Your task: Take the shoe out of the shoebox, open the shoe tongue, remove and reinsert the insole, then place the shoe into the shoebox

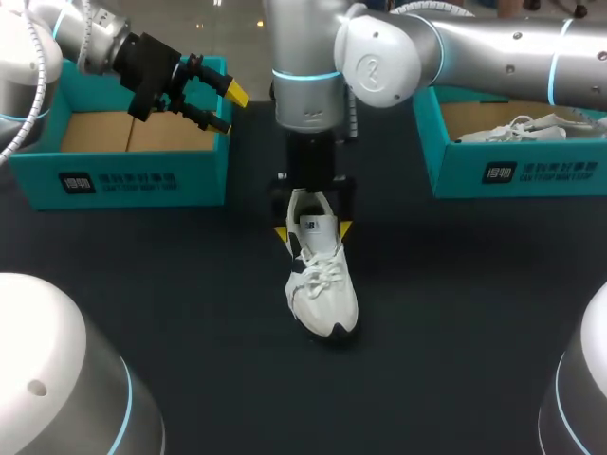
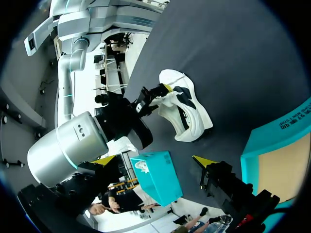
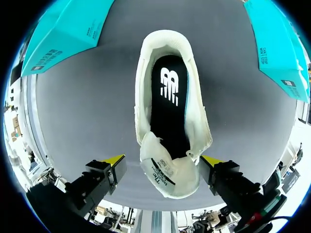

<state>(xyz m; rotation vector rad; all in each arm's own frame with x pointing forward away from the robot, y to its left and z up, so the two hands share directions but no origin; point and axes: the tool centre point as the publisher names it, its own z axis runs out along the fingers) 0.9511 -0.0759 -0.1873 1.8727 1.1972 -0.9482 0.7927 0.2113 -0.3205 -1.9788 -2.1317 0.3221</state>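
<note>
A white shoe (image 1: 322,284) with black accents stands upright in the middle of the dark table, toe toward the front edge. My right gripper (image 1: 313,230) hangs over its rear opening. In the right wrist view the black insole (image 3: 169,104) lies inside the shoe (image 3: 146,97). The white tongue (image 3: 170,172) is folded back between the open yellow fingertips (image 3: 114,159), with a gap on either side. My left gripper (image 1: 230,109) is open and holds nothing, above the near right corner of the left shoebox (image 1: 123,180). In its own view the shoe (image 2: 187,109) lies well ahead of it.
The teal left shoebox shows a bare cardboard floor. A second teal shoebox (image 1: 517,171) at the back right holds another white shoe (image 1: 522,128). My right arm's wrist (image 1: 308,95) stands upright over the table's middle.
</note>
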